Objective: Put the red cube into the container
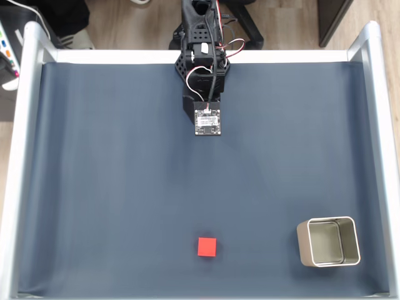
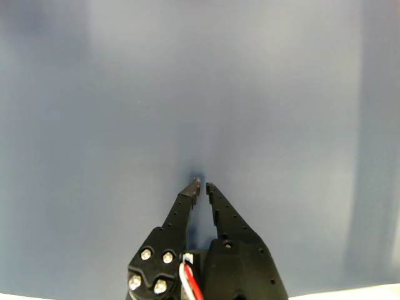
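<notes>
The red cube (image 1: pixel 207 247) lies on the dark blue mat near the front edge in the fixed view, about midway across. The container (image 1: pixel 329 242), a square silver tin with a pale rim, stands open and empty-looking at the front right. The black arm is folded at the back centre, its wrist board (image 1: pixel 207 122) facing up, far from both things. In the wrist view my gripper (image 2: pixel 202 184) points down at bare mat, its two black fingers nearly touching at the tips, with nothing between them.
The blue mat (image 1: pixel 125 187) covers the whole table, bordered by pale metal rails left (image 1: pixel 22 156) and right (image 1: pixel 382 156). Wide free mat lies between the arm and the cube. A chair base and floor show beyond the back edge.
</notes>
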Robot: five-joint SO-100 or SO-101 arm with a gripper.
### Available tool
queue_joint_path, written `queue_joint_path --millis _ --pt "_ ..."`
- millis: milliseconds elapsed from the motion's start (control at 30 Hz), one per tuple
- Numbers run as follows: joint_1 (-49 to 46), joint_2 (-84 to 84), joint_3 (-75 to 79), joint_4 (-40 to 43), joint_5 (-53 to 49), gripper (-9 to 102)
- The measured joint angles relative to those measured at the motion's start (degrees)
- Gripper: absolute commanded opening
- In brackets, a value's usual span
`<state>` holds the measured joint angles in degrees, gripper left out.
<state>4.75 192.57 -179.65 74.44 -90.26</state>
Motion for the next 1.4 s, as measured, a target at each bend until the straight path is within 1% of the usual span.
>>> queue_joint_path --millis 567,633,733,1033,1100,1200,1400 --pt "-0.79 0.00 0.00 0.09 -0.79 0" --pt "-0.79 -0.62 0.00 -1.05 -1.05 0" --pt "-0.79 -3.25 0.00 -7.82 -1.23 0" --pt "-0.70 -13.10 -0.09 -38.67 -0.70 0" --pt "-0.70 -15.73 -0.09 -44.47 -0.79 0" --pt "-0.35 -21.01 2.29 -48.25 -1.32 0" --pt "1.67 -36.30 15.38 -48.87 -0.26 0"
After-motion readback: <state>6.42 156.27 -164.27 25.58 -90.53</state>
